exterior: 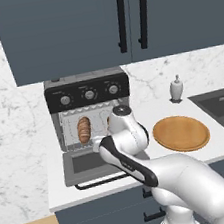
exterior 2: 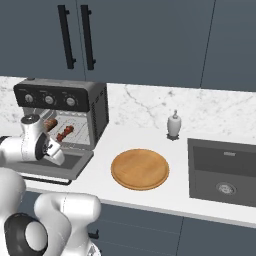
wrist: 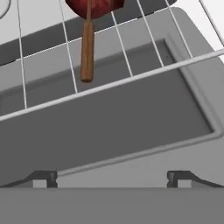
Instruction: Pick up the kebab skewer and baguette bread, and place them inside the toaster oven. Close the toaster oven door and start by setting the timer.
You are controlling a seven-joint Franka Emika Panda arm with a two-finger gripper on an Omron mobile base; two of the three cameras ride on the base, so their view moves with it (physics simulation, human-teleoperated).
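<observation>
The toaster oven (exterior: pixel 87 93) (exterior 2: pixel 95 112) stands at the counter's left with its toaster oven door (exterior: pixel 91 163) (exterior 2: pixel 67 165) (wrist: pixel 109 127) dropped flat. Inside it, the baguette bread (exterior: pixel 84 129) (exterior 2: pixel 50 124) lies on the left of the wire rack (wrist: pixel 131 78). To the loaf's right on that rack lies the kebab skewer (exterior 2: pixel 65 132) (wrist: pixel 87 48), with its stick end toward the front. My gripper (exterior 2: pixel 55 152) (wrist: pixel 112 178) hovers open just above the lowered door, in front of the rack, with nothing between its fingers.
A round wooden plate (exterior: pixel 181 133) (exterior 2: pixel 140 168) lies on the counter right of the oven. A small white bottle (exterior: pixel 176 89) (exterior 2: pixel 173 124) stands by the back wall. The sink (exterior: pixel 222 106) (exterior 2: pixel 225 170) is at the far right. Dark cabinets hang overhead.
</observation>
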